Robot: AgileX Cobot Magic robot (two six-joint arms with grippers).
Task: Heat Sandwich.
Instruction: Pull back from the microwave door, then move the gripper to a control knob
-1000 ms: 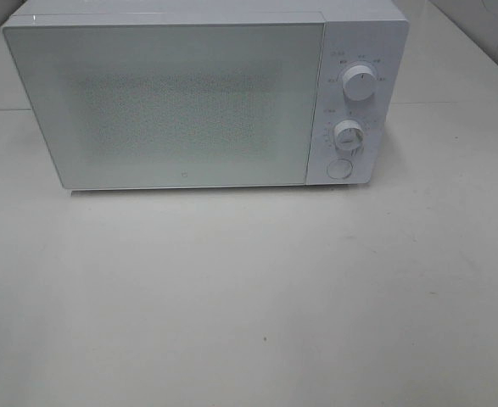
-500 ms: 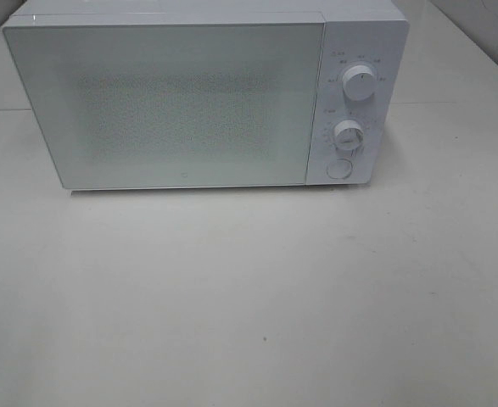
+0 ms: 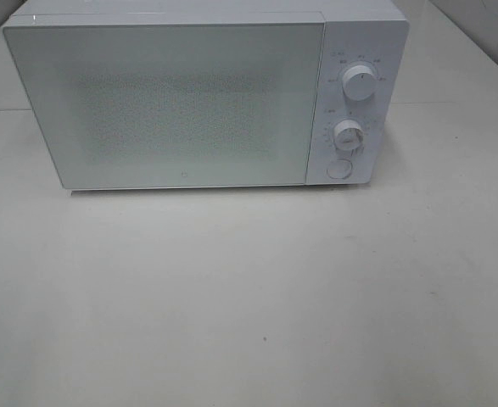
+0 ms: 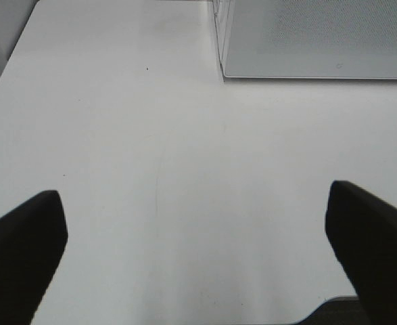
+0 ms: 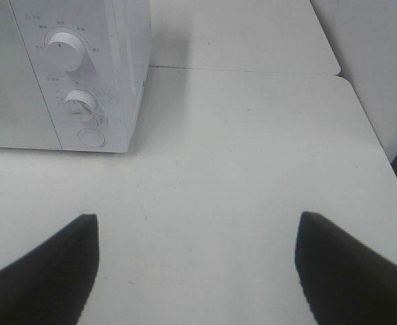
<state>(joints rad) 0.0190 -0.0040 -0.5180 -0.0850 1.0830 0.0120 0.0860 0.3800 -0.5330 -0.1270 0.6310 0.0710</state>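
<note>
Surface: pale white desk (image 3: 249, 305), bare in front of the microwave (image 3: 206, 102); the desk carries on behind it, past a seam.
Microwave: white, door (image 3: 164, 102) shut and frosted, so I cannot see inside.
Controls: upper dial (image 3: 360, 83), lower dial (image 3: 349, 136) and round button (image 3: 339, 168) sit on the microwave's right panel.
Left end effector (image 4: 195, 203): spread wide, nothing between the fingers, hanging over the desk in front of the microwave's left corner.
Right end effector (image 5: 198, 223): also wide apart and empty, over the desk in front of the microwave's control panel.
Sandwich: not visible in any view; it may be behind the shut door or off camera, I cannot tell which.
Sandwich heading and long axis: cannot tell, since none of it shows.
Step in hand: I judge it a pause with both arms drawn back from the microwave, holding nothing.
Next move: if the sandwich is outside, I need the door opened, probably by the round button; if inside, the right arm must reach a dial and turn it.
</note>
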